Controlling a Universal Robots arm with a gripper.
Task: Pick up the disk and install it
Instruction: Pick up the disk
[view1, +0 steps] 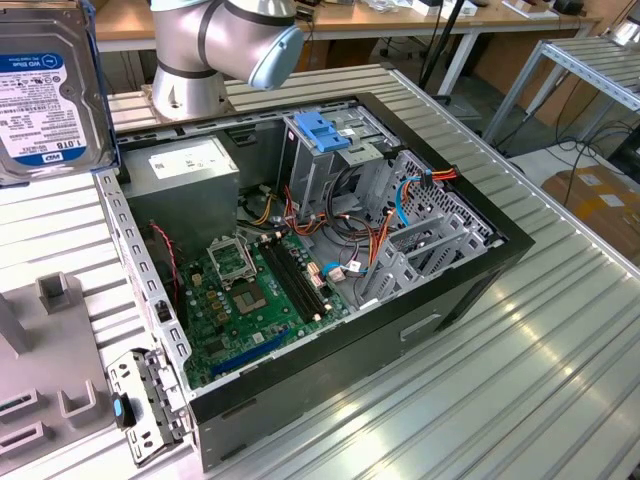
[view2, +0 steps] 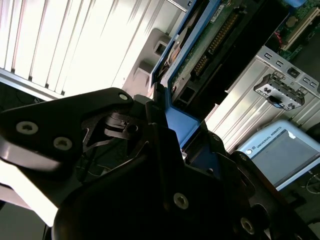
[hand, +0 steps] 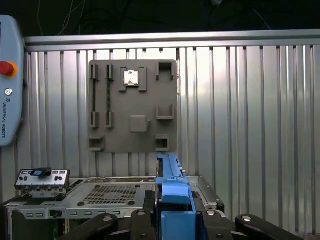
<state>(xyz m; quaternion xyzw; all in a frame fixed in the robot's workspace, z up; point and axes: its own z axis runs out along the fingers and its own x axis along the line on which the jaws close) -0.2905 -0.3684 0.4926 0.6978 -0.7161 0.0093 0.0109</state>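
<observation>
The disk (view1: 45, 90) hangs in the air at the exterior view's upper left, above the table, its white-and-blue label facing the camera and a blue carrier along its edges. In both wrist views my gripper (hand: 172, 212) is shut on the blue carrier at the disk's near end. The first wrist view shows the disk (hand: 170, 180) edge-on, rising from between the black fingers. The second wrist view shows the green circuit-board underside of the disk (view2: 210, 40) running away from the gripper (view2: 172, 127).
An open black computer case (view1: 330, 385) lies on the ribbed metal table. Inside are a motherboard (view1: 250, 290), a grey power-supply box (view1: 190, 175) and a tall metal cage with a light-blue latch (view1: 322, 130). A grey fixture tray (view1: 60, 385) sits beside the case.
</observation>
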